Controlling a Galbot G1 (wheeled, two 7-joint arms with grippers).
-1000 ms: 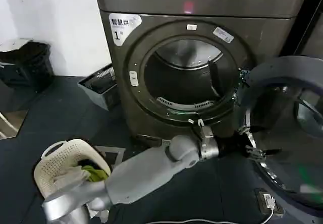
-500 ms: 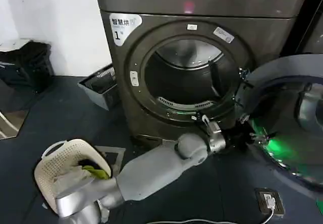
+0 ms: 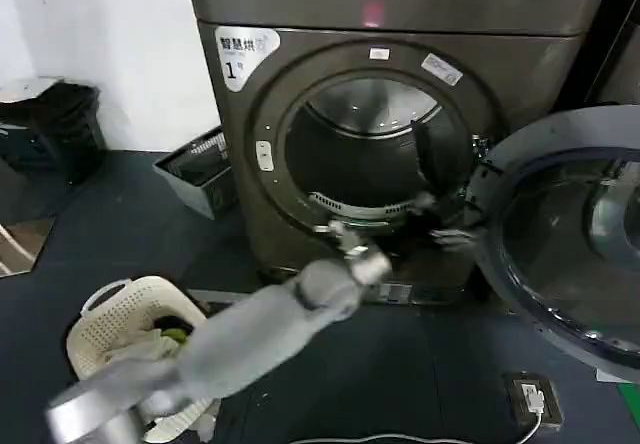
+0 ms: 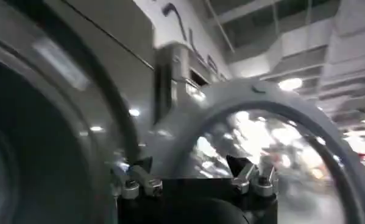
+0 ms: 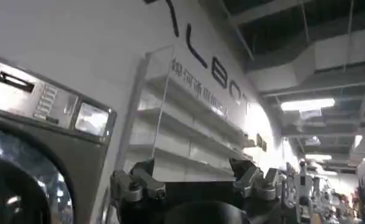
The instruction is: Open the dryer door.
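One dryer door (image 3: 560, 234), swung open rightward

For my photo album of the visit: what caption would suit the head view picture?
Robot's left arm reaches its tool toward the open drum of the dryer, with the dryer door swung wide open to the side.

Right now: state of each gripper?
Left gripper: open, holding nothing, beside the rim of the swung-open dryer door.
Right gripper: open, empty, raised away from the dryer.
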